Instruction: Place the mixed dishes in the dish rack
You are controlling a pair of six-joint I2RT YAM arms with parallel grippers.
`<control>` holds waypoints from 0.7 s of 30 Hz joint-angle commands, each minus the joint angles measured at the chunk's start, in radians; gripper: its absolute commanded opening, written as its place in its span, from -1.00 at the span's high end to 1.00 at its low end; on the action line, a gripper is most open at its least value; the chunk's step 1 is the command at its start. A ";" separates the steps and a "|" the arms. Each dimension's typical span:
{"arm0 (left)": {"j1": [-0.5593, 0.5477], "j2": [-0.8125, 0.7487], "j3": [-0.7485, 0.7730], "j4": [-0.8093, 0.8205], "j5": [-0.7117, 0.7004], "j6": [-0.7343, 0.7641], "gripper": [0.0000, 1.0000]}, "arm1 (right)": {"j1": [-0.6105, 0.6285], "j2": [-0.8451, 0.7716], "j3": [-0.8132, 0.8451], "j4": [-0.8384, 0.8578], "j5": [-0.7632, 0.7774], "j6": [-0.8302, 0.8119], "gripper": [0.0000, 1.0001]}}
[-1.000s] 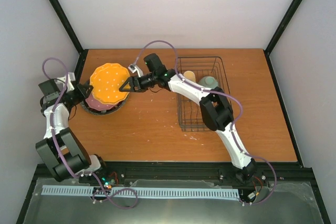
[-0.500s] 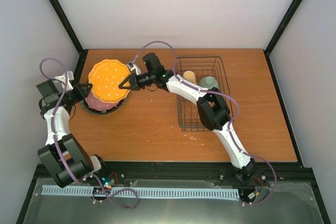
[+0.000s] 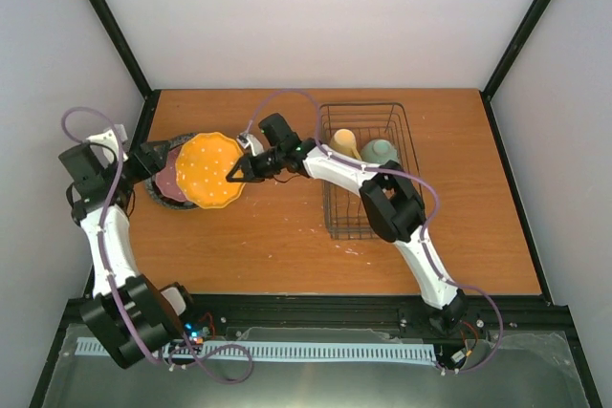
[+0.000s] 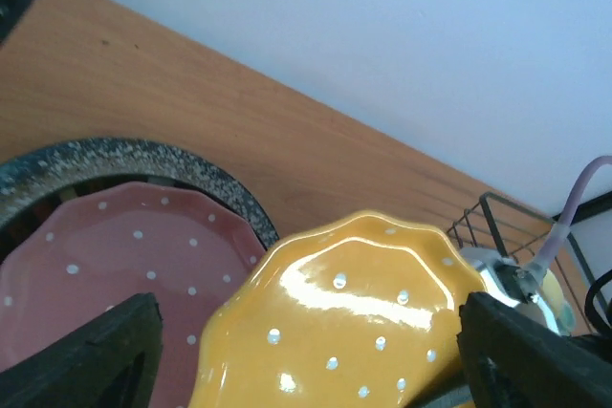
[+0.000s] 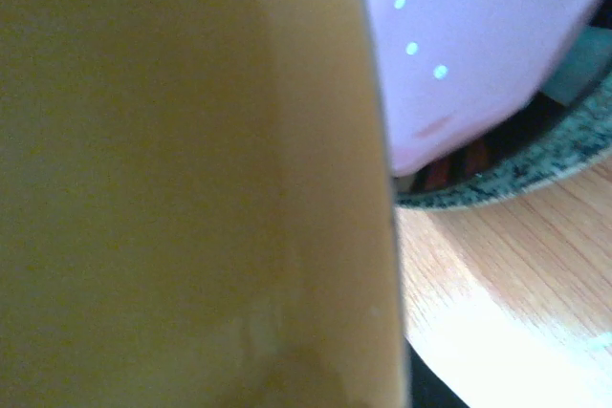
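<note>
The orange-yellow plate [image 3: 210,170] [image 4: 354,322] hangs tilted over the left of the table, and my right gripper [image 3: 234,171] is shut on its right rim. The plate's underside [image 5: 191,179] fills most of the right wrist view and hides the fingers. My left gripper [image 3: 168,154] [image 4: 306,370] stands open just left of the plate, its fingers apart on either side and not touching it. The maroon-pink speckled plate [image 3: 169,182] [image 4: 115,265] [image 5: 478,35] lies in the larger grey speckled plate [image 3: 161,197] [image 4: 143,155] [image 5: 535,164]. The yellow mug [image 3: 345,143] and pale green bowl [image 3: 381,150] sit at the far end of the dish rack [image 3: 335,207].
The rack's near half holds bare wire tines. A corner of the rack [image 4: 483,217] shows behind the orange plate in the left wrist view. Black frame posts [image 3: 115,35] and white walls close in the table at the back and sides.
My right gripper shut on the orange plate's right rim. My left gripper then opened, let go of the left rim and drew back. The plate has shifted a little right and nearer.
</note>
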 commanded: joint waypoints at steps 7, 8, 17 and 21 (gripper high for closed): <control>-0.004 -0.306 0.014 0.115 -0.308 -0.056 -1.00 | 0.004 -0.338 -0.029 -0.100 0.292 -0.194 0.94; -0.006 -0.316 0.024 0.098 -0.333 -0.054 -0.99 | 0.005 -0.374 -0.029 -0.135 0.352 -0.214 0.95; -0.040 -0.379 0.036 0.060 -0.418 -0.028 -1.00 | 0.117 -0.754 -0.178 -0.347 1.154 -0.314 0.94; -0.057 -0.397 0.057 0.070 -0.430 -0.023 -0.99 | 0.220 -0.846 -0.160 -0.493 1.474 -0.227 0.94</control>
